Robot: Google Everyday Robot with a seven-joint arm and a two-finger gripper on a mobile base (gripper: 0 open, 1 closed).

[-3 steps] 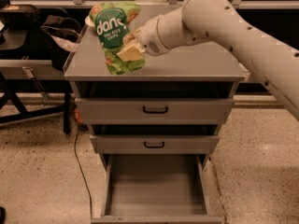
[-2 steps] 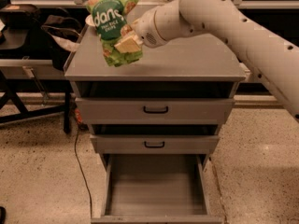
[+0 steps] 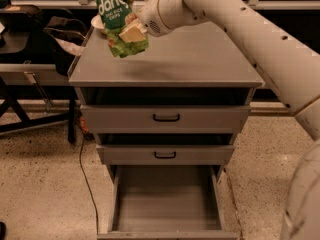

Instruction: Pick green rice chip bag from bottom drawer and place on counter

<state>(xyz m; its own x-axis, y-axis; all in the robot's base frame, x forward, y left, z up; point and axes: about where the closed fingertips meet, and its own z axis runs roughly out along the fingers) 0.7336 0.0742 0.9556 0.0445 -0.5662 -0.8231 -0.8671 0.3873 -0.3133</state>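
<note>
The gripper is clamped on the green rice chip bag, holding it upright over the ten o'clock corner of the worktop. The bottom drawer stands open at six o'clock.

We see two upper drawers with black handles. A white bowl sits just behind the gripper, which holds the bag above the counter's back left. A black cable trails over the speckled floor.
</note>
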